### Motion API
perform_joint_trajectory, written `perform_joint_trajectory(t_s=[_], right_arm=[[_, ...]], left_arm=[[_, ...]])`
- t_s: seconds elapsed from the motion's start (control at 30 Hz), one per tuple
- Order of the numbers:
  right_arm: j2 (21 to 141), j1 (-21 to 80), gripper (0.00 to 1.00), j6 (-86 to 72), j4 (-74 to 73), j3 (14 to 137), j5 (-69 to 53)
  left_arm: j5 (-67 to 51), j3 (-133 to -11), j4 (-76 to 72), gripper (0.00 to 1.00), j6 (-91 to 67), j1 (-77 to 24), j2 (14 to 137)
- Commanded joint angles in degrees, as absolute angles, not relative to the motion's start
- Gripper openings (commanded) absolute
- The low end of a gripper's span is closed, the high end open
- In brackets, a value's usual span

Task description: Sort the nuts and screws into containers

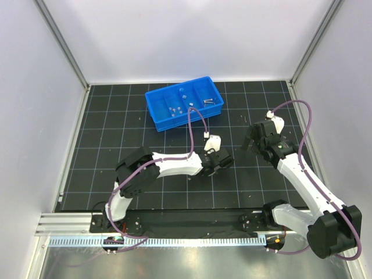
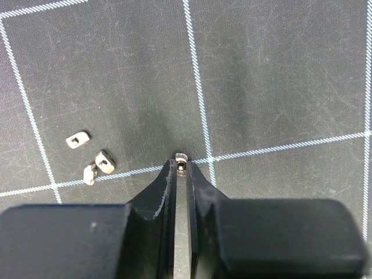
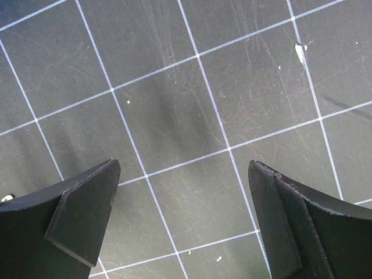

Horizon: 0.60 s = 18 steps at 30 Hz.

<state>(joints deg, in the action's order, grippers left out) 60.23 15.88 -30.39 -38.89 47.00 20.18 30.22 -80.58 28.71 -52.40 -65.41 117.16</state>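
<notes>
My left gripper (image 2: 182,170) is down at the mat and shut on a tiny silver nut (image 2: 182,157), whose ridged face and hole show between the fingertips. Three more nuts lie loose to its left, one apart (image 2: 77,139) and two touching (image 2: 105,161). In the top view the left gripper (image 1: 218,160) sits mid-mat, in front of the blue tray (image 1: 156,113). The tray's containers hold small silver nuts (image 1: 174,108) and screws (image 1: 209,102). My right gripper (image 3: 185,165) hangs open over bare mat, right of the left one (image 1: 250,143).
The black grid mat (image 1: 116,145) is bounded by white walls at the back and sides. A metal rail (image 1: 174,232) runs along the near edge. Pale specks (image 3: 300,53) lie on the mat under the right gripper.
</notes>
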Motion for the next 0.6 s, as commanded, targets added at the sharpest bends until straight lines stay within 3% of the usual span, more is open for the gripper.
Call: perform_joint_trajectory(t_s=[0.0, 0.3, 0.57], right_arm=[[58.97, 15.56, 1.0, -31.2, -37.79, 47.11, 20.13], [59.41, 15.56, 1.0, -31.2, -37.88, 47.28, 20.3], [60.73, 15.47, 1.0, -31.29, -37.97, 48.25, 20.92]], left_arm=[[30.85, -79.72, 27.87, 0.09, -52.03, -65.3, 118.57], [32.08, -77.08, 25.23, 0.08, -49.4, -64.25, 110.75], [31.81, -75.76, 22.95, 0.08, -44.48, -55.03, 101.17]])
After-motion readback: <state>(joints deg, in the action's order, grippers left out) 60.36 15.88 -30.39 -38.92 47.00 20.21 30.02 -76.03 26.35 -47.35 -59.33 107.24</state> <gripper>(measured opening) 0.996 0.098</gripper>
